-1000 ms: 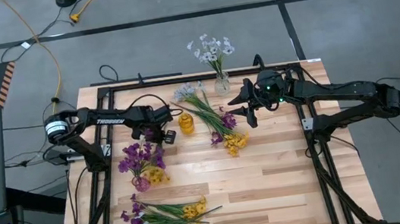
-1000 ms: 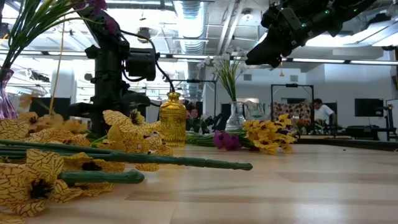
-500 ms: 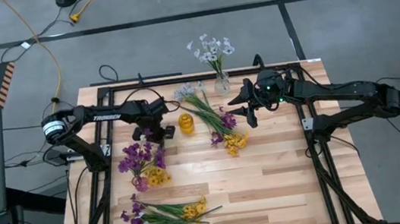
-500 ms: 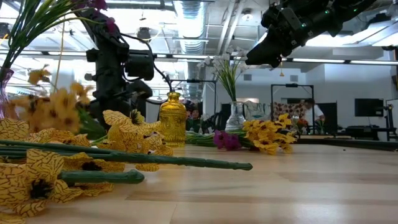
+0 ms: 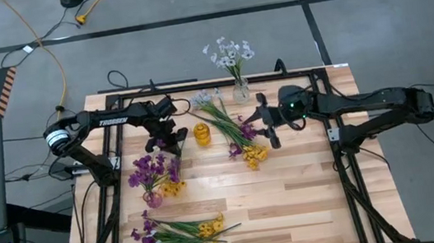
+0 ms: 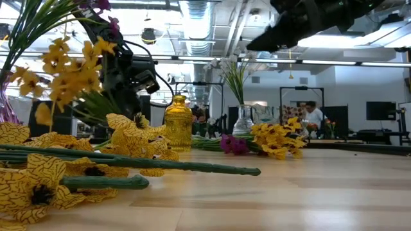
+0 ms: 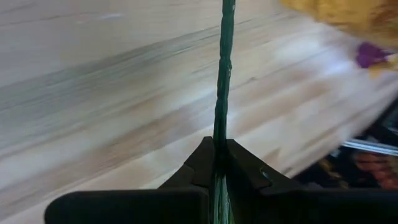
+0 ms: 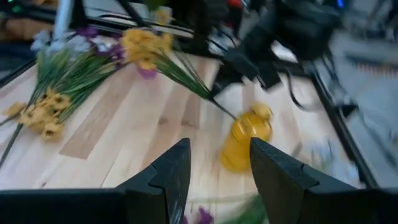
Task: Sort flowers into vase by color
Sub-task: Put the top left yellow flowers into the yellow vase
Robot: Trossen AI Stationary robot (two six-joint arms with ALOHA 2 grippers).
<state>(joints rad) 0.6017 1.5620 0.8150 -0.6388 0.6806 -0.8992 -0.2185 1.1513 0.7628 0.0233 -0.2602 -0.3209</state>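
Observation:
My left gripper [image 5: 171, 139] [image 7: 219, 155] is shut on the green stem of a yellow flower spray [image 5: 172, 188] [image 6: 64, 77] [image 8: 146, 43], between the yellow vase [image 5: 202, 134] [image 6: 178, 122] and the purple vase of purple flowers [image 5: 152, 179]. My right gripper [image 5: 265, 124] [image 8: 217, 168] is open in the air over a loose pile of white, purple and yellow flowers [image 5: 230, 124] lying on the table. A clear vase with white flowers [image 5: 239, 92] stands at the far edge. My left gripper pinches the thin green stem [image 7: 219, 134] between its two fingers. The fingers slant down toward the table's near edge, and the stem runs out ahead along them. The spray is lifted clear of the table, its yellow blossoms [image 6: 64, 77] up in the air.
A second loose pile of purple, yellow and white flowers [image 5: 177, 238] lies at the near left; its stems [image 6: 128, 163] cross the low view. Bare wood [image 5: 309, 193] fills the near right. A black frame [image 5: 114, 97] rims the table.
My left gripper has swung toward the table's far edge and turned its wrist, staying shut on the stem; the yellow spray's blossom end has risen off the table into the air. My right gripper has rolled and shifted slightly toward the near edge, still open.

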